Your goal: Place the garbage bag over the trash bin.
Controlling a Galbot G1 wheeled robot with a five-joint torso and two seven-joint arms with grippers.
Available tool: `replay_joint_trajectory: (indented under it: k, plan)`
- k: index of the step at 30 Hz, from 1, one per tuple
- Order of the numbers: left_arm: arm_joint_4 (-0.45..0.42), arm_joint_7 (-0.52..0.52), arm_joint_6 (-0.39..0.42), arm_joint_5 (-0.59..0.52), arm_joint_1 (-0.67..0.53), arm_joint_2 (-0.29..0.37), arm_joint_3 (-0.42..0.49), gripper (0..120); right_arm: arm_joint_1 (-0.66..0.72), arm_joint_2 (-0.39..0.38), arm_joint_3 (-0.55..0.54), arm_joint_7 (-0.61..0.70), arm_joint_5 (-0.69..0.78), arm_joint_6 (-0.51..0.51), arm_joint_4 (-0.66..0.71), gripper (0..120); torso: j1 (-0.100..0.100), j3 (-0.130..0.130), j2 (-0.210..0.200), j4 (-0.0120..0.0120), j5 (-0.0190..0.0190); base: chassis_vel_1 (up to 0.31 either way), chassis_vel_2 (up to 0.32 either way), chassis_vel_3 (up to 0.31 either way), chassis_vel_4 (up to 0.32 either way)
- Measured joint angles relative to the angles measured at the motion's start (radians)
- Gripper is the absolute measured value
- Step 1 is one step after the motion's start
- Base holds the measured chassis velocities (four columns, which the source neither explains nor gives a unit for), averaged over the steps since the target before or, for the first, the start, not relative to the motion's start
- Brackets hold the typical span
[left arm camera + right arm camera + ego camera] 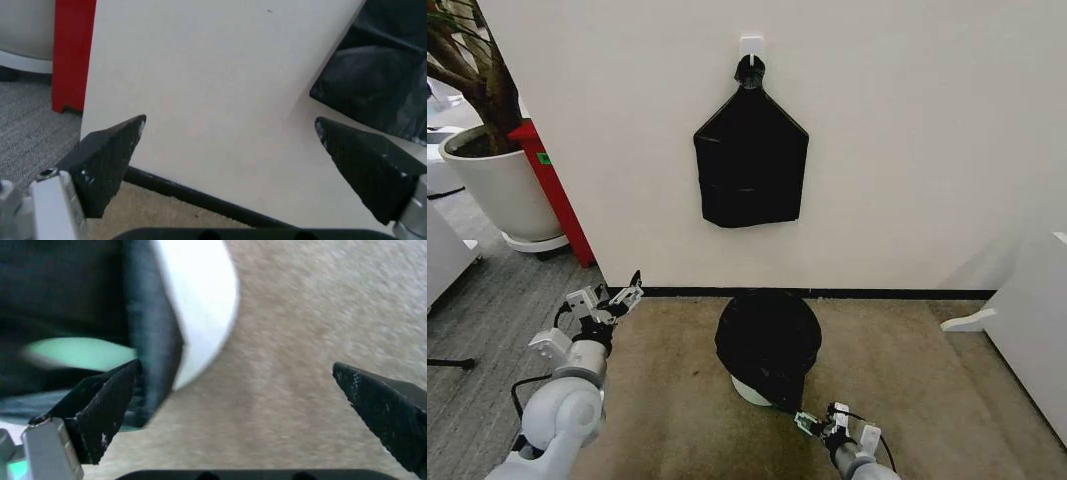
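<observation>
Plastic, black and crinkly, already covers the top of the trash bin (749, 388): the garbage bag (767, 340) is draped over its mouth and hangs down the sides, leaving a sliver of white wall showing near the floor at about seven o'clock of the bundle. The bin stands on the beige carpet (897, 380) close to the wall (907, 140), directly below the flat bundle of bags (751, 160) hanging on a hook (750, 45).

The right gripper (821, 424) sits low, just beside the bin at roughly its five o'clock, jaws spread wide and empty. In the right wrist view the bag's hem (150, 340) and the bin's white wall (200, 305) lie just by one fingertip (110, 400), with bare carpet across the rest of the gap. So the bag's lower edge lies toward eleven o'clock from this gripper, and this arm is clearly the nearer of the two.

The left gripper (611, 300) is raised well apart from the bin, out at its nine to ten o'clock, also wide open and holding nothing; its wrist view looks at the wall, the baseboard (200, 197) and the red panel (72, 50).

The bag looks mostly seated; whether the far rim is fully wrapped cannot be judged.
</observation>
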Motion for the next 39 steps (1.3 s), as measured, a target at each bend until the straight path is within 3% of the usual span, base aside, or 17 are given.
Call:
replay_joint_trajectory:
  k: [9,18,19,24,27,31,39]
  plan:
    - [0.016,0.033,0.000,0.006,0.003,-0.003,-0.011,100,-0.084,-0.002,-0.010,0.007,-0.060,0.011,0.144,100,0.000,0.000,0.000,-0.0001,0.0001,0.000,0.000,0.000,0.000]
    - [0.011,0.250,-0.093,0.288,0.116,0.003,-0.077,100,-0.277,-0.028,0.138,-0.072,-0.455,0.286,0.337,100,0.000,0.000,0.000,-0.0004,-0.0001,0.000,0.000,0.000,0.000]
    - [-0.004,0.288,-0.139,0.367,0.185,-0.013,-0.093,100,-0.322,-0.018,0.191,-0.080,-0.532,0.347,0.374,100,0.000,0.000,0.000,-0.0003,0.0000,0.000,0.000,0.000,0.000]
    - [-0.074,0.321,-0.227,0.448,0.345,-0.075,-0.111,100,-0.394,0.060,0.281,-0.070,-0.639,0.449,0.461,100,0.000,0.000,0.000,0.0000,0.0001,0.000,0.000,0.000,0.000]
    - [-0.109,0.324,-0.260,0.487,0.411,-0.108,-0.110,100,-0.421,0.095,0.293,-0.040,-0.659,0.470,0.499,100,0.000,0.000,0.000,-0.0001,0.0002,0.000,0.000,0.000,0.000]
    - [-0.182,0.307,-0.350,0.598,0.558,-0.209,-0.067,100,-0.480,0.170,0.313,0.030,-0.691,0.511,0.559,100,0.000,0.000,0.000,-0.0002,0.0003,0.000,0.000,0.000,0.000]
    - [-0.223,0.284,-0.395,0.657,0.673,-0.235,-0.001,100,-0.549,0.169,0.320,0.037,-0.676,0.581,0.584,100,0.000,0.000,0.000,-0.0001,0.0004,0.000,0.000,0.000,0.000]
